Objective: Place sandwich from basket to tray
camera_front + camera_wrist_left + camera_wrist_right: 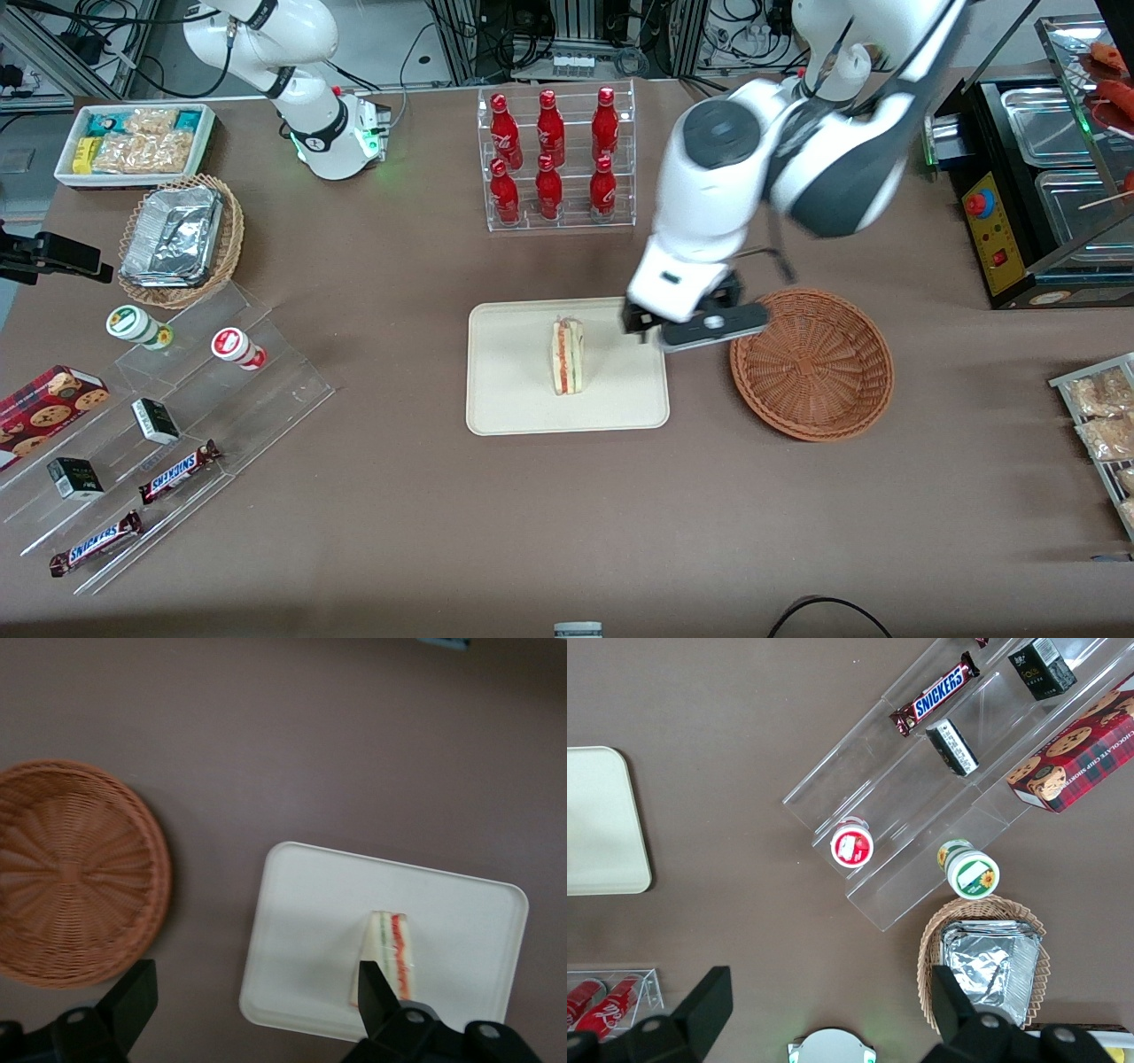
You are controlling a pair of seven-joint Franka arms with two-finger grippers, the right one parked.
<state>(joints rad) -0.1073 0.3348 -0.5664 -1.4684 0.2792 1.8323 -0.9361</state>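
Note:
The sandwich (567,356) (390,957), a white-bread wedge with red and green layers, stands on edge in the middle of the cream tray (514,390) (319,904). Beside the tray, toward the working arm's end, sits the reddish-brown woven basket (811,363) (71,873), with nothing in it. My left gripper (691,323) (255,979) hangs above the table over the tray's corner nearest the basket. It is open wide, with nothing between its fingers (137,988). One finger overlaps the sandwich's edge in the wrist view without holding it.
A clear rack of red bottles (554,159) stands farther from the camera than the tray. Toward the parked arm's end are a tan wicker basket of foil containers (182,239), a white snack box (133,142) and an acrylic stand (177,425). A black appliance (1045,177) sits at the working arm's end.

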